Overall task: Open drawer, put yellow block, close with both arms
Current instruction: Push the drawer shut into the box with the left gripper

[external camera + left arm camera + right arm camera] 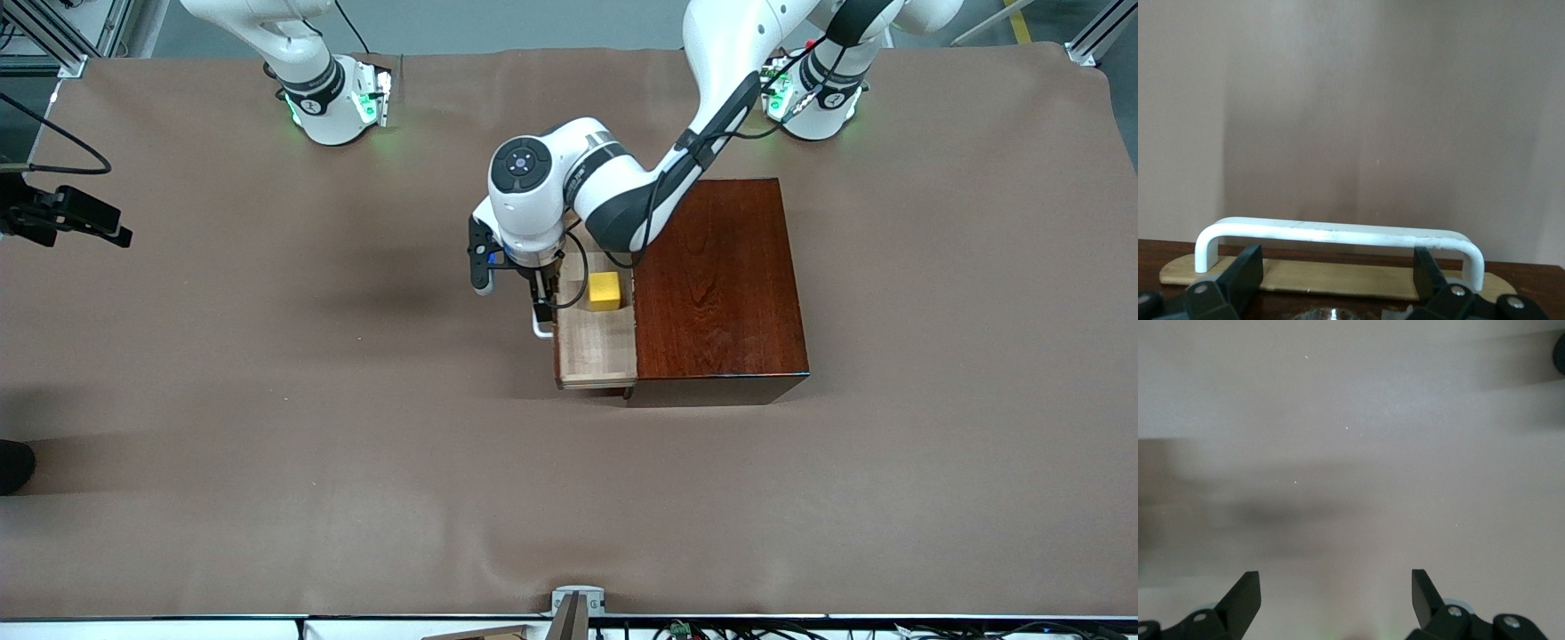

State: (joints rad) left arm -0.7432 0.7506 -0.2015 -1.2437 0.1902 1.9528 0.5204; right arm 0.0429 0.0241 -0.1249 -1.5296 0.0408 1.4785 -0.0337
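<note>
The dark reddish-brown wooden box (720, 284) stands mid-table with its drawer (596, 351) pulled out toward the right arm's end. The yellow block (605, 291) lies in the drawer's pale interior. My left gripper (540, 298) hangs over the drawer's front by the white handle (540, 331). In the left wrist view the gripper (1338, 280) is open and empty, its fingers (1248, 270) wide apart above the handle's pale backing plate (1338, 277), with the handle (1338, 232) just past them. My right gripper (1336, 597) is open and empty over bare cloth; the front view shows it.
The brown cloth (356, 400) covers the whole table. My black right gripper with a cable (62, 218) juts in at the table's edge at the right arm's end. The arms' green-lit bases (333, 102) stand along the edge farthest from the front camera.
</note>
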